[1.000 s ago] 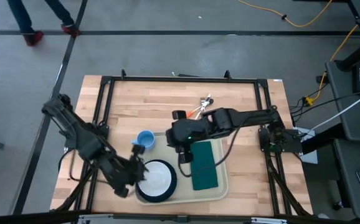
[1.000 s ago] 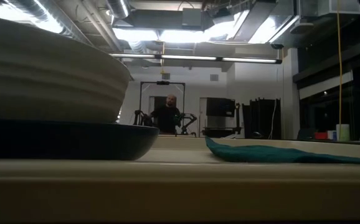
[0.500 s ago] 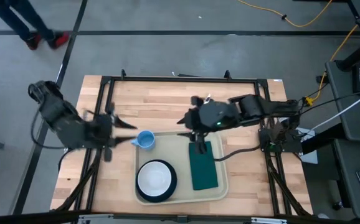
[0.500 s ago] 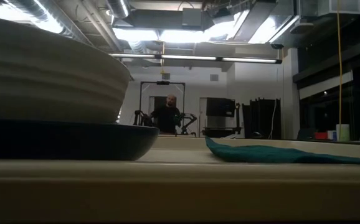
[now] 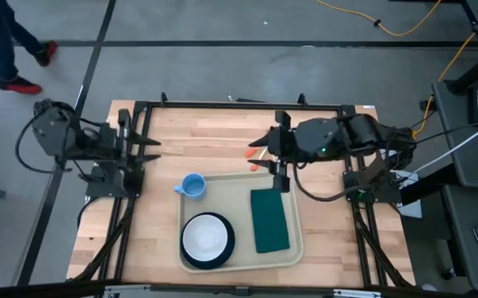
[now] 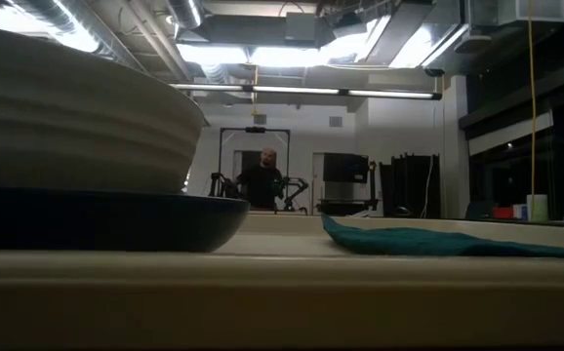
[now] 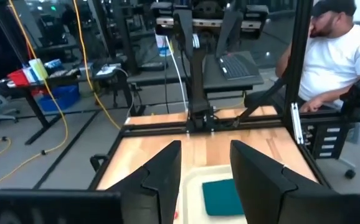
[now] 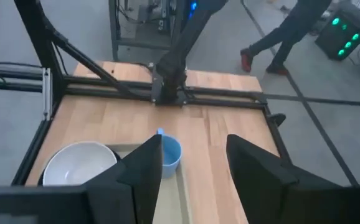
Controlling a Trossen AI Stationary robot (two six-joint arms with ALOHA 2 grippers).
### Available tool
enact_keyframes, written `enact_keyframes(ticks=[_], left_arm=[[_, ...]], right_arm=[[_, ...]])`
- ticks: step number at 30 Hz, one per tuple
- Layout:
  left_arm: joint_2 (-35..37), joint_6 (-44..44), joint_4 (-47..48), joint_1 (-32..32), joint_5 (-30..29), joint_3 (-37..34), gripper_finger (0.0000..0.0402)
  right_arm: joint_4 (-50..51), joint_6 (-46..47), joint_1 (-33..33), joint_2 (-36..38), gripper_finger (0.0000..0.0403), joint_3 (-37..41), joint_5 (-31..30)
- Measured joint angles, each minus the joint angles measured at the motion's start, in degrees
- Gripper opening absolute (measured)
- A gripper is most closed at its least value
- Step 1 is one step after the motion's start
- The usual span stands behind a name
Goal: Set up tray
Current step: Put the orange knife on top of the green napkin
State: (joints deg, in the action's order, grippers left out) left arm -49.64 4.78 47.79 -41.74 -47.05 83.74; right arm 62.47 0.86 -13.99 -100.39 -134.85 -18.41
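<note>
The beige tray lies at the table's near middle. On it a white bowl sits in a dark round plate, and a dark green napkin lies flat to their right. A blue cup stands at the tray's far left corner. My left gripper is open and empty, high over the table's left edge. My right gripper is open and empty, over the bare wood beyond the tray's far rim. Both wrist views show the fingers apart: the left gripper and the right gripper.
Small orange things lie on the wood under my right gripper, partly hidden. A black frame runs round the table. A person sits beyond the table's right side; another walks past the far left.
My left gripper has drawn back from the bowl and plate, up and toward the table's far left edge. My right gripper has drawn back from the napkin toward the far right. The bowl, plate, napkin and cup stay where they were.
</note>
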Motion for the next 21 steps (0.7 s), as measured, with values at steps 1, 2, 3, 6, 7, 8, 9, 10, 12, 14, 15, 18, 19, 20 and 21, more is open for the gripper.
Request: enact_keyframes(ticks=[1,2,3,6,7,8,9,10,12,14,15,18,19,20,21], left_arm=[[0.95,-0.1,0.0,0.0,0.01,0.0,0.0132],[1.95,-0.37,-0.01,0.0,0.0,0.0,0.0132],[3.09,-0.63,-0.03,0.0,0.0,0.0,0.0132],[6.72,-1.08,-0.04,0.0,-0.02,0.0,0.0132],[8.03,-1.08,-0.03,0.0,0.0,0.0,0.0132],[9.27,-1.12,0.03,0.0,0.06,0.0,0.0132],[10.42,-1.39,0.15,0.0,0.04,0.01,0.0132],[11.51,-1.86,0.39,0.0,0.01,0.03,0.0132],[13.22,-3.21,1.23,0.0,0.01,0.04,0.0132],[14.64,-4.36,1.68,0.0,-0.46,0.02,0.0132],[15.25,-4.99,1.79,0.0,-1.12,0.02,0.0132],[16.58,-7.14,1.77,0.0,-2.51,0.02,0.0132],[16.8,-7.77,1.77,0.0,-2.82,0.02,0.0132],[16.96,-8.2,1.77,0.0,-3.02,0.02,0.0132],[17.06,-8.54,1.77,0.0,-3.05,0.02,0.0132]], right_arm=[[-0.62,-0.6,0.37,0.39,0.0184,0.0,-0.03],[-0.77,-0.95,0.66,1.05,0.0184,0.0,-0.45],[-1.01,-1.13,1.1,1.76,0.0184,0.0,-1.44],[-2.24,-1.31,2.51,4.84,0.0184,0.0,-3.97],[-2.34,-1.12,3.17,5.83,0.0184,-0.02,-4.37],[-2.38,-1.07,3.79,6.71,0.0184,-0.07,-4.43],[-2.36,-1.1,4.4,7.48,0.0184,-0.09,-4.29],[-2.37,-1.21,5.07,8.06,0.0184,0.03,-3.99],[-2.26,-1.5,6.48,9.06,0.0184,0.76,-2.58],[-1.43,-1.59,8.3,9.71,0.0184,1.36,0.05],[-1.11,-1.56,9.25,9.88,0.0184,1.6,1.76],[-1.06,0.51,12.01,10.58,0.0184,2.81,6.36],[-1.05,1.29,12.64,10.9,0.0184,3.5,7.22],[-1.13,2.01,13.11,11.25,0.0184,4.55,7.6],[-1.42,2.5,13.38,11.71,0.0184,5.88,7.75]])
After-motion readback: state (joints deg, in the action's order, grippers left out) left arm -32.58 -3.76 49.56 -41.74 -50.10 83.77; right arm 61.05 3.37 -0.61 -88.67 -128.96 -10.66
